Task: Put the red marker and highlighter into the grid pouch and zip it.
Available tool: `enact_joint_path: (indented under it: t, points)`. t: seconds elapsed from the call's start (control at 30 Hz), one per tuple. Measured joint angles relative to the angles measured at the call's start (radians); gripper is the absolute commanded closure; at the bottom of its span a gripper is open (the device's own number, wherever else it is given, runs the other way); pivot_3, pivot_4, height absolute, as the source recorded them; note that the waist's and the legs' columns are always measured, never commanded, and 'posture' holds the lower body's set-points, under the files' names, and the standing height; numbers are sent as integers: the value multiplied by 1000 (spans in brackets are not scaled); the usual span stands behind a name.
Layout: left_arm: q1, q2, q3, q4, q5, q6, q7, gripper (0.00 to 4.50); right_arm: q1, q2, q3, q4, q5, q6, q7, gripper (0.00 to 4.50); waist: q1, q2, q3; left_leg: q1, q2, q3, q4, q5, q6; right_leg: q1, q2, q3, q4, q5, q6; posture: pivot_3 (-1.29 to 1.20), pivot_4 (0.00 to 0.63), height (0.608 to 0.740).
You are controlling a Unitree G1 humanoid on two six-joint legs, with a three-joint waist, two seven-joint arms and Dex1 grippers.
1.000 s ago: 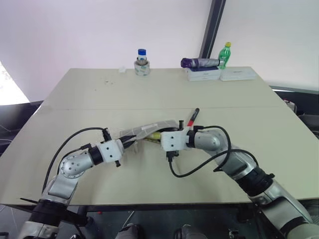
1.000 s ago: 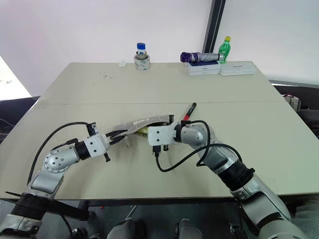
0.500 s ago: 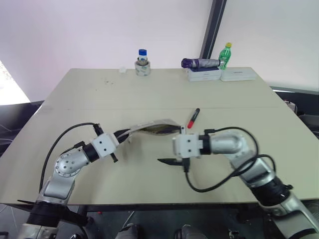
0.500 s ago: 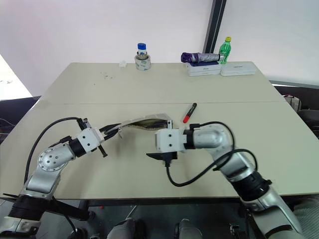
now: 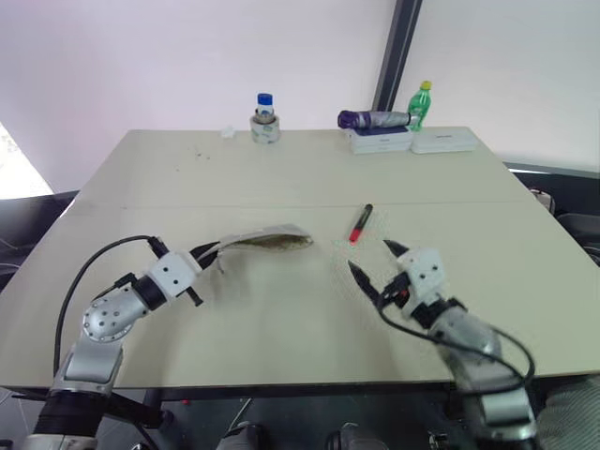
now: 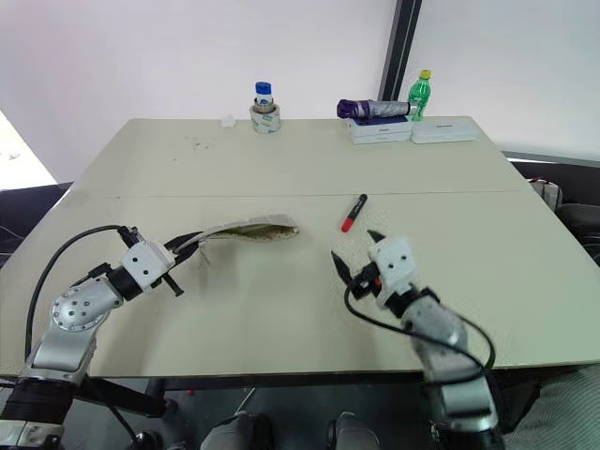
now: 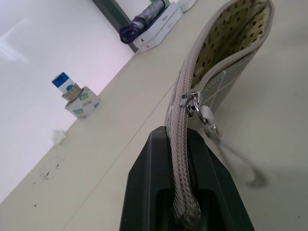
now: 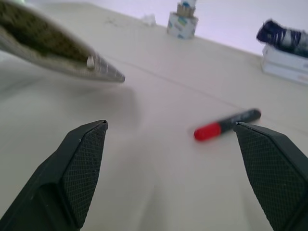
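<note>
- While the left gripper (image 5: 208, 253) is pinching the zipper edge of the grid pouch (image 5: 265, 241) tight and lifting that end a little off the table (image 5: 281, 178), the mouth of the pouch is staying open.
- The right gripper (image 5: 372, 260) is hanging just above the table with its two fingers spread wide and nothing in them.
- The red marker (image 5: 361, 223) is lying flat on the table, at about 12 o'clock from the right gripper and near it, and at about 3 o'clock from the pouch, a little apart.
- So the marker is not in the pouch yet, and I think getting it in is the next job.
- The zipper pull (image 7: 197, 107) is sitting near the left gripper's end, so zipping is not done.
- The highlighter is hard to find. It is not lying on the bare table, so it may be inside the pouch already, but the spotted yellow lining (image 7: 234, 32) is hiding what is in there.
- At the far edge of the table, a green bottle (image 5: 424, 103), a purple umbrella (image 5: 374, 119) on white boxes (image 5: 412, 141) and a small jar with a blue cap (image 5: 265, 117) are standing well apart from the work.
</note>
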Motion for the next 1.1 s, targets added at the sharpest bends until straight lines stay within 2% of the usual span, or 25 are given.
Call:
enact_joint_path:
  t: [0.2, 0.33, 0.5, 0.7, 0.97, 1.1]
  points:
    - [4, 1, 5, 21, 0, -17, 7, 4500, 13, 8, 17, -26, -42, 34, -61, 135, 3, 0, 0, 0, 0, 0, 0, 0, 0, 0, 0, 0, 0, 0, 0, 0, 150, 738]
    - [9, 3, 6, 21, 5, -19, 11, 4500, -55, 13, 26, 8, -58, 54, -80, 135, 0, 0, 0, 0, 0, 0, 0, 0, 0, 0, 0, 0, 0, 0, 0, 0, 150, 738]
    - [17, 1, 7, 18, 8, -18, 23, 4500, -269, 54, 37, 175, -84, 107, -129, 135, -2, 0, 0, 0, 0, 0, 0, 0, 0, 0, 1, 0, 1, 0, 0, 0, 150, 738]
    - [31, -1, 7, 8, 11, -9, 50, 4500, -604, 115, 6, 599, -83, 197, -214, 135, 1, 0, 0, -1, 0, 1, 0, 0, 0, -1, 0, 0, 1, 0, 0, 0, 150, 738]
    - [53, 0, 6, -29, 22, 7, 57, 4500, -775, 140, -53, 926, -51, 222, -256, 135, -4, 0, 0, -1, 0, 3, 0, 0, 0, -1, 0, 0, 1, 0, 0, 0, 150, 738]
    - [62, -1, 5, -42, 28, 15, 59, 4500, -824, 141, -77, 1014, -50, 205, -290, 135, -7, 0, 0, -1, 0, 3, 0, 0, 0, -2, -1, 1, 1, 0, 0, 0, 150, 738]
